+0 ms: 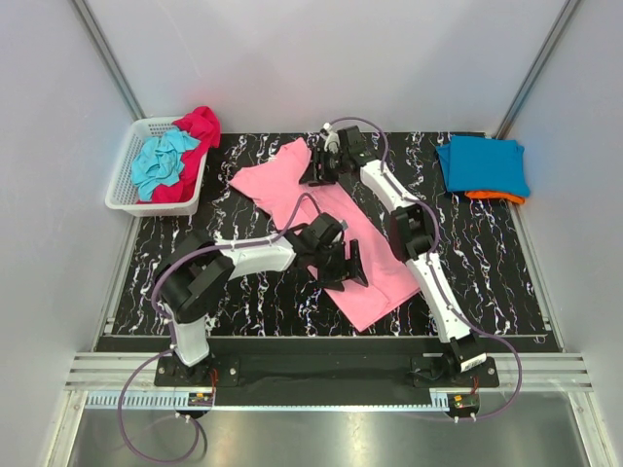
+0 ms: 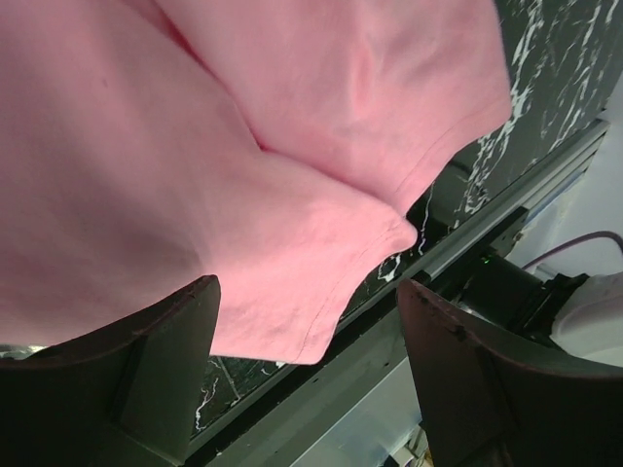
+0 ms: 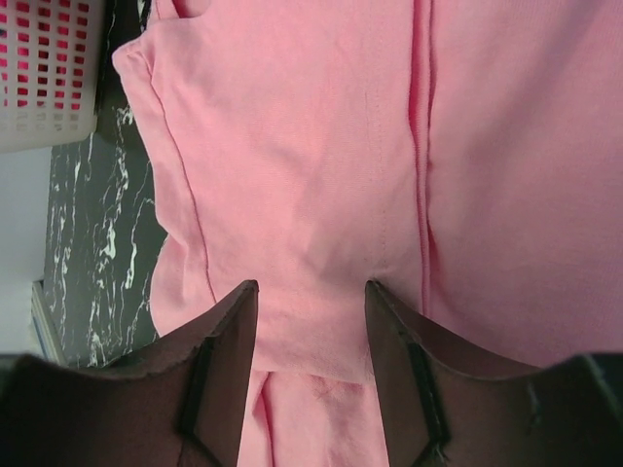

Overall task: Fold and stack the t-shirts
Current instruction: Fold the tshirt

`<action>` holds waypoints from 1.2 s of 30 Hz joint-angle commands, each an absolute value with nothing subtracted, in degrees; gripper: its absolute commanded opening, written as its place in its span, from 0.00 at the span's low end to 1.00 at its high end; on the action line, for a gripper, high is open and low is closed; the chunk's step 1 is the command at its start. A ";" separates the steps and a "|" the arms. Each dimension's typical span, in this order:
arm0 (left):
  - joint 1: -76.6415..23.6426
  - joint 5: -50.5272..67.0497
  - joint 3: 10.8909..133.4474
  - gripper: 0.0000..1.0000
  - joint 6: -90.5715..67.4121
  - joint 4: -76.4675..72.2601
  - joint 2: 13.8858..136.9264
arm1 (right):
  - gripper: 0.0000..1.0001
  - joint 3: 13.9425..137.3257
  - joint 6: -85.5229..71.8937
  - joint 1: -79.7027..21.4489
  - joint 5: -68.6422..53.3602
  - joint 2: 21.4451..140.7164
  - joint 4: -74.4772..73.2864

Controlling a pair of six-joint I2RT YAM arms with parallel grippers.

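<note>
A light pink t-shirt (image 1: pixel 277 185) lies spread diagonally on the black marbled table (image 1: pixel 487 272). My left gripper (image 1: pixel 343 265) hovers over its near lower part, open and empty. In the left wrist view the shirt's hem (image 2: pixel 195 146) lies ahead of the wide-apart fingers (image 2: pixel 165 360). My right gripper (image 1: pixel 316 167) is at the shirt's far end. In the right wrist view (image 3: pixel 311 292) its jaws stand apart, astride a raised fold of pink cloth (image 3: pixel 311 146). A folded blue t-shirt (image 1: pixel 482 161) lies on an orange one (image 1: pixel 496 197) at the back right.
A white slatted basket (image 1: pixel 122 185) at the back left holds a teal t-shirt (image 1: pixel 161 161) and a red one (image 1: pixel 200 126); it also shows in the right wrist view (image 3: pixel 49 68). The metal rail of the table's near edge (image 2: pixel 389 331) lies just beyond the hem.
</note>
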State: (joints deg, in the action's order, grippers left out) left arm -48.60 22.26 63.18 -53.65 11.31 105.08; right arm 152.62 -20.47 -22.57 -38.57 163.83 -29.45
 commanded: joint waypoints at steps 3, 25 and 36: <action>-49.66 18.64 60.39 0.78 -54.05 13.53 103.63 | 0.55 153.81 -21.26 -19.52 -30.24 164.53 -28.57; -49.66 7.12 48.26 0.78 -53.96 27.42 86.49 | 0.47 145.37 -31.46 -15.82 -13.97 158.82 -30.15; -51.33 14.93 51.41 0.79 -50.44 19.26 79.44 | 0.46 148.36 -32.61 -15.82 -17.23 159.35 -30.24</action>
State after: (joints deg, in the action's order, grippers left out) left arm -50.72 10.94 48.66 -51.64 24.77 79.92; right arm 147.26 -32.71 -16.75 -19.07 159.98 -26.83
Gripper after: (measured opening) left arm 0.788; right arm 0.460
